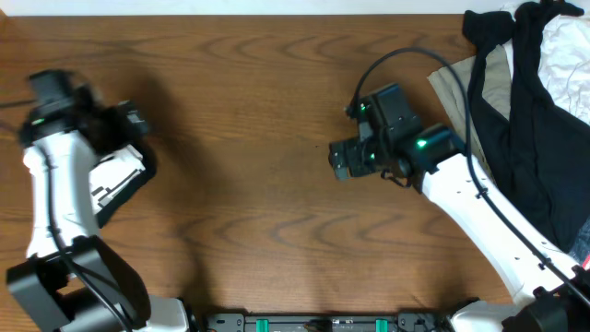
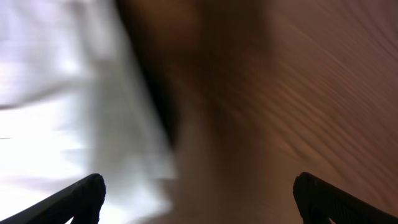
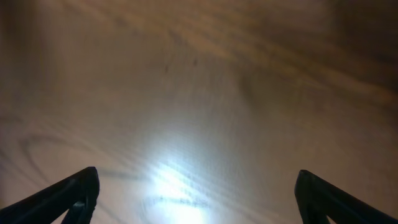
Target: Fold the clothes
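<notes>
A folded white garment (image 1: 118,177) lies at the table's left edge, partly under my left arm. It fills the left of the blurred left wrist view as white cloth (image 2: 56,106). My left gripper (image 1: 135,124) (image 2: 202,202) hovers over its right border, jaws wide open and empty. More clothes are heaped at the far right: a black piece (image 1: 516,111), a beige one (image 1: 461,88) and a crumpled white one (image 1: 567,51). My right gripper (image 1: 339,161) (image 3: 198,202) is open over bare wood left of that heap, holding nothing.
The brown wooden table (image 1: 258,120) stretches between the two arms. A black cable (image 1: 406,55) loops over the right arm. The arm bases and a rail (image 1: 323,323) line the near edge.
</notes>
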Controlling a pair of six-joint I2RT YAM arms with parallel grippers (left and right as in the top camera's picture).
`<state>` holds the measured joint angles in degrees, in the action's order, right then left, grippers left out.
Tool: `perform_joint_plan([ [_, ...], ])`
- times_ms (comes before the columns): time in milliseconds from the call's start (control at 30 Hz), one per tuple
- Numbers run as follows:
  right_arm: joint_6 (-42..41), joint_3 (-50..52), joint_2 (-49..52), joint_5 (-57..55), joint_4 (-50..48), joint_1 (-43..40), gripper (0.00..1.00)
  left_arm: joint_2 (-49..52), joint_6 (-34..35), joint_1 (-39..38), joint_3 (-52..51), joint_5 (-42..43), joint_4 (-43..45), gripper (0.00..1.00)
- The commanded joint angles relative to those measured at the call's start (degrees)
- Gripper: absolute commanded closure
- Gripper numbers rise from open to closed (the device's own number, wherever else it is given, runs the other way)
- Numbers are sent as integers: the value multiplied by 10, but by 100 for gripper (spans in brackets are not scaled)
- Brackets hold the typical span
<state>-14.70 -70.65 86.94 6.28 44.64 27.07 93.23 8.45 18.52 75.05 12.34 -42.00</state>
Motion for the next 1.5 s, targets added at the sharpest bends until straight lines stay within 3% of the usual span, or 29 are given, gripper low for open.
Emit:
perform_joint_plan([
  [0,-24,2,3,24,-17,-34,1,-16,-20,-75,11,7,-2,2],
  [167,-24,2,3,41,-57,-103,1,-15,-25,-171,11,-5,-2,2],
  [367,-24,2,3,43,-77,-164,1,-15,-24,-209,11,-46,-29,2],
  [500,17,2,3,59,-28,-182,1,-16,-27,-208,11,-40,-75,2],
  [733,-10,3,-50,-39,85,-178,1,-67,-41,-211,5,-38,-130,2],
  [900,-12,54,-177,-86,73,-142,1,-192,-76,-243,-66,-39,-110,2],
  [1200,-97,249,-462,-163,-2,-68,1,-548,-37,-284,-302,-85,60,2],
  [1467,-97,288,-550,-163,94,-68,1,-687,-37,-284,-316,-85,-3,2],
])
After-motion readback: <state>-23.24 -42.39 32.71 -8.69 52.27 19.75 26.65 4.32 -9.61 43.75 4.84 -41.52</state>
